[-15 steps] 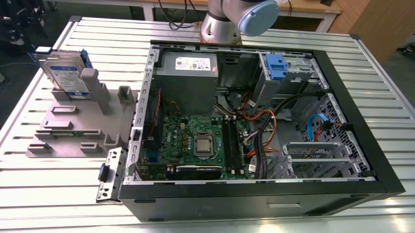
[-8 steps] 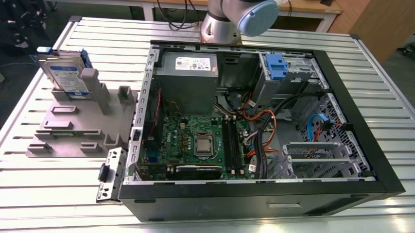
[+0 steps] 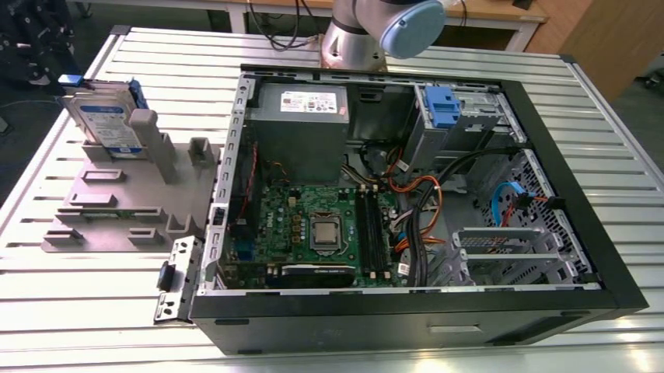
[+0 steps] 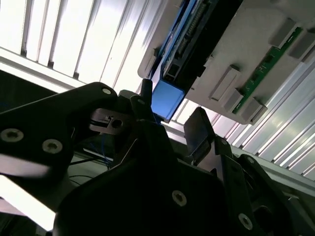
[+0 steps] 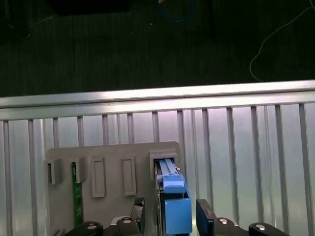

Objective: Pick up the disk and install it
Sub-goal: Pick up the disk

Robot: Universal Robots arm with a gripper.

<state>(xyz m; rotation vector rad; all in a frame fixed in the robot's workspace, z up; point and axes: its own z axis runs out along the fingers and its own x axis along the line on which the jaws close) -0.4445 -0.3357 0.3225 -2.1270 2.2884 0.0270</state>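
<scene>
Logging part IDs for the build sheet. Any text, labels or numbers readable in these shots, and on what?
No text can be read in any view.
White-and-blue label on the disk: print too small to read.
White sticker on the power supply: print too small to read.
Markings on the motherboard: too small to read.

- Table (image 3: 186, 47): silver metal top of parallel ribbed slats.
- Grey moulded holder plate (image 3: 114, 202): lies flat on the slats toward the exterior view's left, just beside the case.
- Open black computer case (image 3: 415, 311): lies on its side, interior facing up.
- Small metal bracket (image 3: 174, 284): on the slats against the case's near corner, below the holder plate.
</scene>
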